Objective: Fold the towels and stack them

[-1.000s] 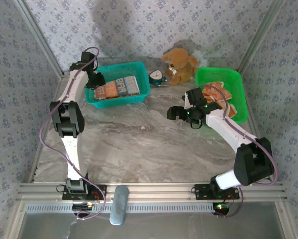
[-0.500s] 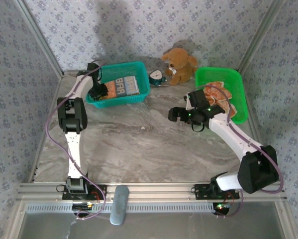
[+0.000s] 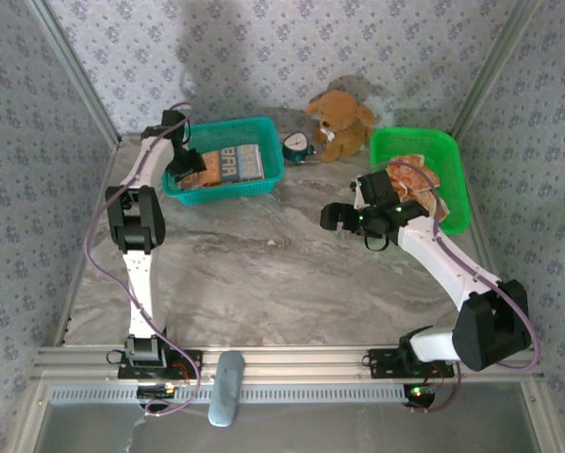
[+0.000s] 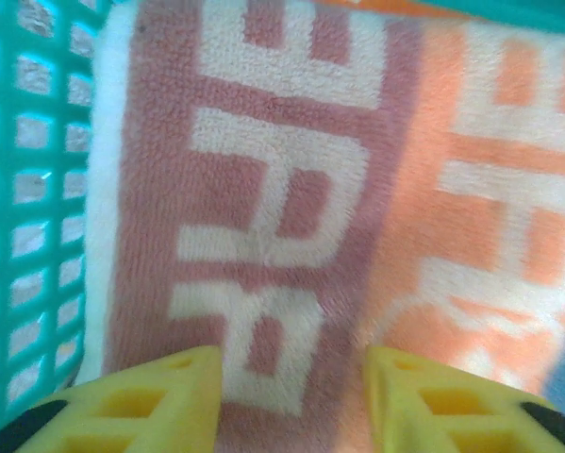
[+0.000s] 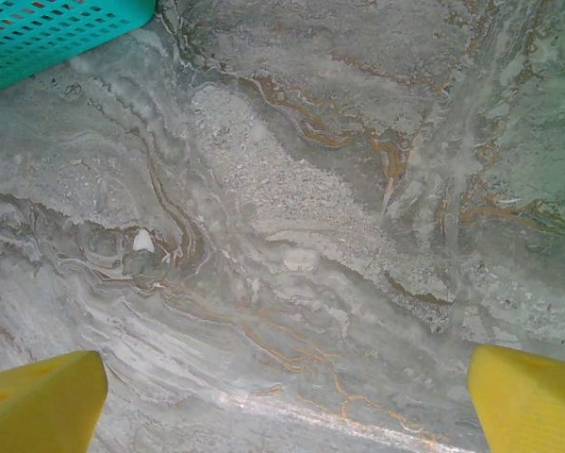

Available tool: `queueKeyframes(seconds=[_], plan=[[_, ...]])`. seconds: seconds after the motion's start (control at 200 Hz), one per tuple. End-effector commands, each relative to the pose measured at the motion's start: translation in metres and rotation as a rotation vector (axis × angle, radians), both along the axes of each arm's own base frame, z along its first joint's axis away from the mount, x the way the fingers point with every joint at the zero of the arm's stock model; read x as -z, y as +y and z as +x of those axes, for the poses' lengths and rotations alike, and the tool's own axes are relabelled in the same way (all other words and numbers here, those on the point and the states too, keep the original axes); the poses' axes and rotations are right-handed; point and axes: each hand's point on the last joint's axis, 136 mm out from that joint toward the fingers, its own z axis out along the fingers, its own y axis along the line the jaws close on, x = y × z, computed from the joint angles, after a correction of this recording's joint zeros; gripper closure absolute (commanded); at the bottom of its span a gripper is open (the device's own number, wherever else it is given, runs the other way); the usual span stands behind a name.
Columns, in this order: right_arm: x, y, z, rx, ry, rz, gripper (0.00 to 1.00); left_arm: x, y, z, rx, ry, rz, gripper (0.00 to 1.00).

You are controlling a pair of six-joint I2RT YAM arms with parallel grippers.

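Top view: teal plastic mesh basket [image 3: 235,190] sits at 11 o'clock on grey marbled table [image 3: 263,274]. It holds the folded stack: blue-grey lettered towel [image 3: 240,162] lying flat, pink-orange towel w/ white block lettering [image 3: 205,174] on its 9 o'clock side. Left gripper [image 3: 182,172] reaches down into the basket's 9 o'clock end, right over the pink-orange towel. Wrist view: yellow fingers [image 4: 169,401] apart, nothing pinched btwn them, cloth flat beneath the gap. Touching or just above, can't tell. Reads as a drop-off pose: jaws parted so the cloth rests on the stack.

Green plastic basket [image 3: 409,140] at 2 o'clock holds crumpled orange-and-cream towels [image 3: 412,175], unfolded; prob. the supply bin. Right gripper [image 3: 331,217] hovers over bare table at the green basket's 9 o'clock, jaws spread wide, empty, marble beneath. Prob. parked over the folding area, ready for the next towel.

Brown plush toy [image 3: 339,123] at 12–1 o'clock, btwn the baskets; no part in the task.
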Motion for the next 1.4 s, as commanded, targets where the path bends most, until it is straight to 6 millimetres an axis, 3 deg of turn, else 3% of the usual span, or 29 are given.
queueKeyframes(seconds=[0.0, 0.15, 0.295, 0.405, 0.42, 0.46, 0.675, 0.889, 0.984, 1.049, 1.164, 1.179, 1.249, 1.394], plan=[[-0.009, -0.013, 0.008, 0.052, -0.023, 0.000, 0.00, -0.085, -0.011, -0.015, 0.027, -0.145, -0.047, 0.40], [-0.016, -0.039, 0.031, 0.144, -0.053, 0.007, 0.00, -0.127, -0.021, -0.044, 0.033, -0.217, -0.098, 0.19], [-0.018, -0.080, 0.057, 0.271, -0.070, -0.043, 0.00, -0.150, -0.032, -0.084, 0.049, -0.254, -0.119, 0.04], [-0.009, -0.122, 0.074, 0.409, -0.049, -0.105, 0.00, -0.160, -0.045, -0.116, 0.060, -0.282, -0.148, 0.00], [-0.018, -0.127, 0.082, 0.430, -0.072, -0.106, 0.00, -0.162, -0.047, -0.121, 0.062, -0.286, -0.152, 0.00], [-0.017, -0.140, 0.089, 0.471, -0.067, -0.124, 0.00, -0.163, -0.052, -0.133, 0.070, -0.292, -0.159, 0.00], [0.009, -0.195, 0.124, 0.594, 0.001, -0.193, 0.00, -0.159, -0.061, -0.190, 0.038, -0.298, -0.216, 0.01], [0.052, -0.206, 0.153, 0.560, 0.097, -0.171, 0.11, -0.161, -0.059, -0.227, 0.001, -0.318, -0.258, 0.00], [0.070, -0.202, 0.160, 0.532, 0.125, -0.161, 0.18, -0.161, -0.055, -0.238, -0.005, -0.315, -0.252, 0.00], [0.077, -0.200, 0.164, 0.517, 0.128, -0.148, 0.31, -0.161, -0.052, -0.244, -0.012, -0.312, -0.245, 0.01], [0.078, -0.207, 0.163, 0.528, 0.132, -0.167, 0.77, -0.162, -0.049, -0.252, -0.017, -0.312, -0.242, 0.01], [0.075, -0.208, 0.163, 0.530, 0.126, -0.172, 0.84, -0.162, -0.049, -0.253, -0.018, -0.312, -0.242, 0.01], [0.059, -0.213, 0.160, 0.544, 0.091, -0.196, 1.00, -0.163, -0.048, -0.255, -0.019, -0.316, -0.240, 0.01], [-0.003, -0.225, 0.151, 0.598, -0.045, -0.245, 1.00, -0.162, -0.048, -0.255, -0.014, -0.320, -0.242, 0.00]])
